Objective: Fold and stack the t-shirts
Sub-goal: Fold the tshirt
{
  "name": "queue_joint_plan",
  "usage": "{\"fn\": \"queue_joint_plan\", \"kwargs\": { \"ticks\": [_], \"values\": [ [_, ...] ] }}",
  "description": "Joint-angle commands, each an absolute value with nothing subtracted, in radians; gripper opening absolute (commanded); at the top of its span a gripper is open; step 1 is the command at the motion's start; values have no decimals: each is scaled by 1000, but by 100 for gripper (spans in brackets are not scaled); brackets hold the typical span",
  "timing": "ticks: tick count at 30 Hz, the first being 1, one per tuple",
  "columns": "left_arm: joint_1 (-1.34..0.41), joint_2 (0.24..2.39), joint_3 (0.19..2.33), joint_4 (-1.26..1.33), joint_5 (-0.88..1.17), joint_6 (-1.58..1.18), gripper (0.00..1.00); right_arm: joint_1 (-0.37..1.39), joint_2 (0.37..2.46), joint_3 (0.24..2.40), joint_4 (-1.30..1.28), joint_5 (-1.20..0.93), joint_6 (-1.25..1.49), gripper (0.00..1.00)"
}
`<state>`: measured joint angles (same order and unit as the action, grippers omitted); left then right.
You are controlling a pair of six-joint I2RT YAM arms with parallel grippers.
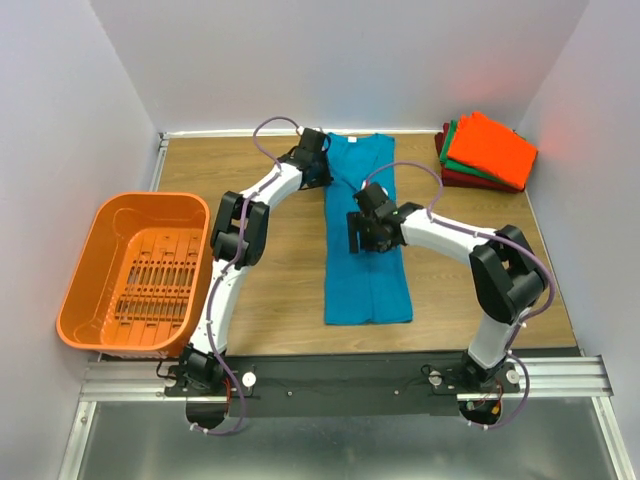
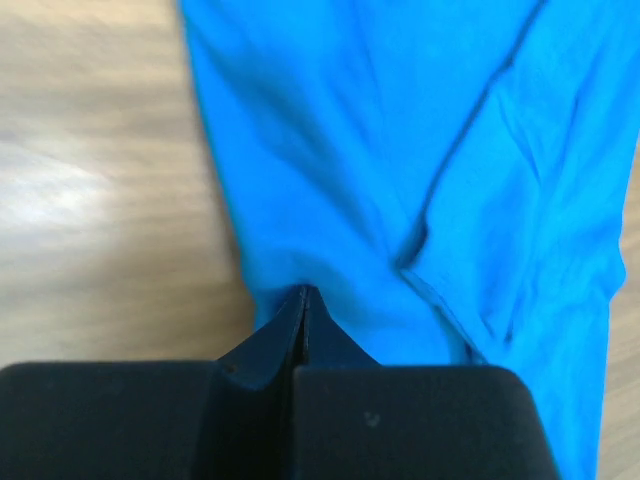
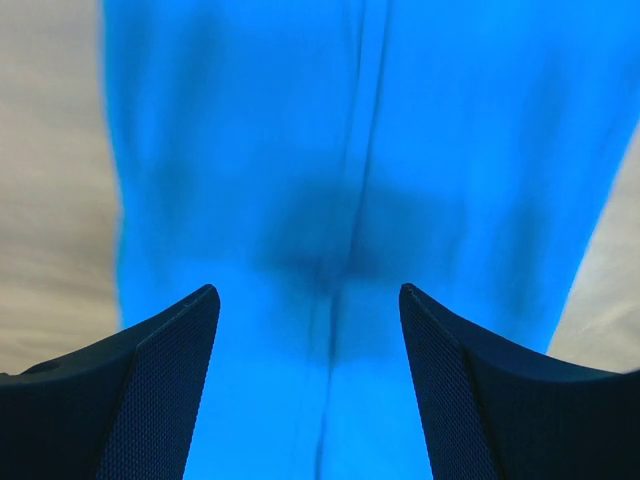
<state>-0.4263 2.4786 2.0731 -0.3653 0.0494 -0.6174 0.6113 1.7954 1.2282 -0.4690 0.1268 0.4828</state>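
Note:
A teal-blue t-shirt (image 1: 366,290) lies folded into a long narrow strip down the middle of the table. My left gripper (image 1: 318,166) sits at the strip's far left edge. In the left wrist view its jaws (image 2: 303,292) are pressed together, with the edge of the blue cloth (image 2: 400,150) caught at their tips. My right gripper (image 1: 362,238) hovers over the middle of the strip. Its fingers (image 3: 308,290) stand wide apart above the blue cloth (image 3: 300,150) with nothing between them. A stack of folded t-shirts rests at the back right: orange (image 1: 492,148) on top, then green (image 1: 452,152), then dark red (image 1: 482,181).
An orange slotted basket (image 1: 100,300) stands at the table's left edge, partly overhanging it. White walls close in the table on the left, back and right. Bare wood (image 1: 280,280) shows between the basket and the shirt.

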Motion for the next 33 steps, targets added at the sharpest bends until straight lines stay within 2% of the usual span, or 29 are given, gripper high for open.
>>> {"fn": "queue_joint_plan", "kwargs": {
  "ticks": [1, 6, 13, 19, 25, 27, 33],
  "values": [
    [-379, 2556, 2128, -474, 71, -580, 3, 649, 1752, 1145, -476, 186, 505, 80],
    [-359, 2549, 2125, -462, 77, -575, 3, 667, 1738, 1010, -463, 203, 506, 80],
    [-344, 2557, 2131, -445, 130, -565, 3, 673, 1726, 939, -443, 163, 511, 80],
    [-337, 2562, 2154, -434, 155, -563, 4, 676, 1692, 943, -445, 187, 517, 81],
    [-337, 2553, 2129, -423, 166, -558, 4, 695, 1576, 1044, -451, 156, 522, 81],
    [-337, 2551, 2123, -422, 163, -555, 4, 734, 1562, 1078, -456, 169, 528, 79],
    [-334, 2557, 2128, -422, 161, -552, 4, 900, 1597, 1117, -454, 163, 561, 58]
  ]
}}
